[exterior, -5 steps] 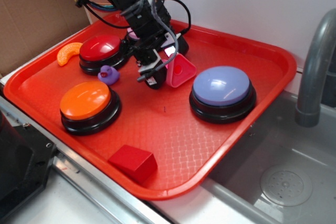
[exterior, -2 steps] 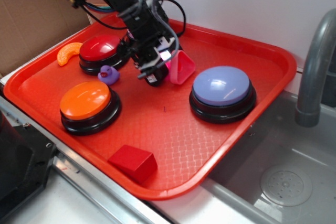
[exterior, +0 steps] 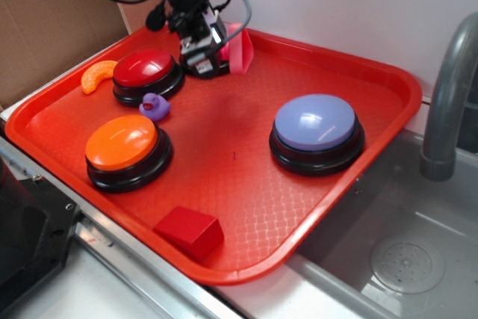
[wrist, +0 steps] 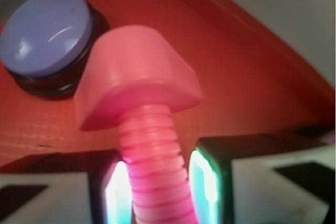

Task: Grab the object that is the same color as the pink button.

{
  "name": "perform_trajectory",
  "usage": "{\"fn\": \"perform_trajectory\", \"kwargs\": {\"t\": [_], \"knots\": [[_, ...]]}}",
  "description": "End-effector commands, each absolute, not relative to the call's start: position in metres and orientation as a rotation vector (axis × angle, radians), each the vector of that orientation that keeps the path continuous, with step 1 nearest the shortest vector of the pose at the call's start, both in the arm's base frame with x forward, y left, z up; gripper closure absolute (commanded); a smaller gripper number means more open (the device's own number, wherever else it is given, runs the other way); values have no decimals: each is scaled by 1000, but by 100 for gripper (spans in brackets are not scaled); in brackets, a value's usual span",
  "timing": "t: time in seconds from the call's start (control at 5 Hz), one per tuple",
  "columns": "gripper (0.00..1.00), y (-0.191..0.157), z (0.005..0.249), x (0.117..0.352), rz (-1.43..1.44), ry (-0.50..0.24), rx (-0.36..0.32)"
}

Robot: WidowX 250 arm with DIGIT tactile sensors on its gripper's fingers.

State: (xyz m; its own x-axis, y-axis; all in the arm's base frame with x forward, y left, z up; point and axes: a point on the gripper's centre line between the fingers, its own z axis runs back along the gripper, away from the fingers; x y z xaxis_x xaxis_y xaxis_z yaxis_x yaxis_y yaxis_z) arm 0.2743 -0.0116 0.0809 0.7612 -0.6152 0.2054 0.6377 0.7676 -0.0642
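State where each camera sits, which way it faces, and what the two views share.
Exterior: raised at the tray's front, looking down and back toward the wall; shows the arm and gripper.
Wrist: on the arm, looking past the gripper fingers across the tray.
Shared: the pink block gripped by its ribbed stub, and the lavender-blue button.

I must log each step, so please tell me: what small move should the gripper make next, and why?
Probably just hold the grip and lift a little higher. The gripper is shut on the pink block, its ribbed stub between the fingers, above the tray.
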Motion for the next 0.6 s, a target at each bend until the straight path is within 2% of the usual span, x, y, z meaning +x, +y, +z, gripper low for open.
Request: {"fn": "perform_trajectory", "kwargs": {"t": [0.0, 0.2, 0.4], "knots": [[100, -24, 144, 260, -221, -162, 138], [100, -29, 151, 255, -25, -192, 202], [100, -30, 151, 253, 5, -156, 196]]}}
